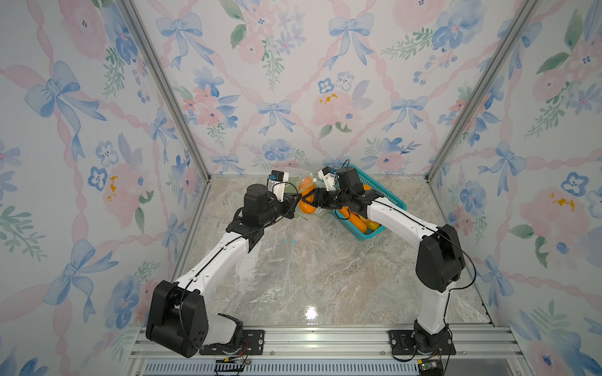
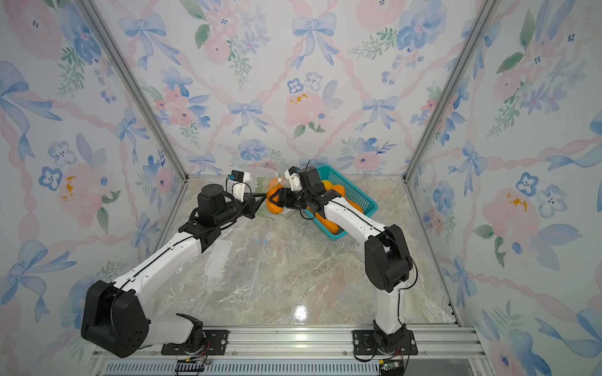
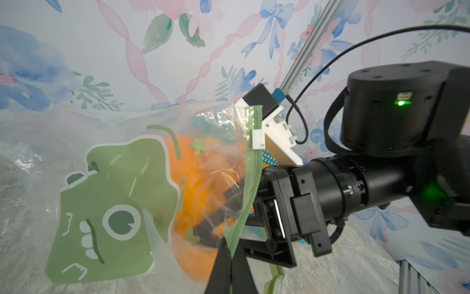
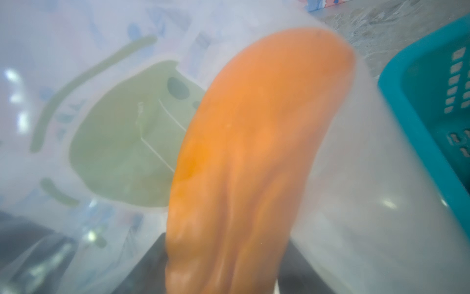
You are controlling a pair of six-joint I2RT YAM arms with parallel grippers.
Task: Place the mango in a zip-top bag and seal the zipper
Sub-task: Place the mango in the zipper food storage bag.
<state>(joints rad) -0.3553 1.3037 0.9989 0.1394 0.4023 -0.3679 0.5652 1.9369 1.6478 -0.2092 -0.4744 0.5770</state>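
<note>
The orange mango (image 1: 306,203) (image 2: 273,205) (image 4: 254,152) is held in the mouth of a clear zip-top bag (image 3: 109,216) (image 4: 122,142) printed with a green dinosaur. My right gripper (image 1: 307,199) (image 2: 274,199) (image 4: 226,267) is shut on the mango, its jaws reaching inside the bag. My left gripper (image 1: 298,197) (image 2: 262,197) (image 3: 230,257) is shut on the bag's green zipper strip (image 3: 250,183) and holds that edge up. A white slider (image 3: 258,138) sits farther along the strip. Through the plastic the mango (image 3: 203,163) shows as an orange blur.
A teal basket (image 1: 391,198) (image 2: 366,200) (image 4: 419,114) stands just right of the grippers, under my right arm, with more orange and yellow fruit (image 1: 353,219) in it. Clear plastic bags (image 1: 270,260) (image 2: 234,260) lie flat on the marble table by my left arm. The back wall is close behind.
</note>
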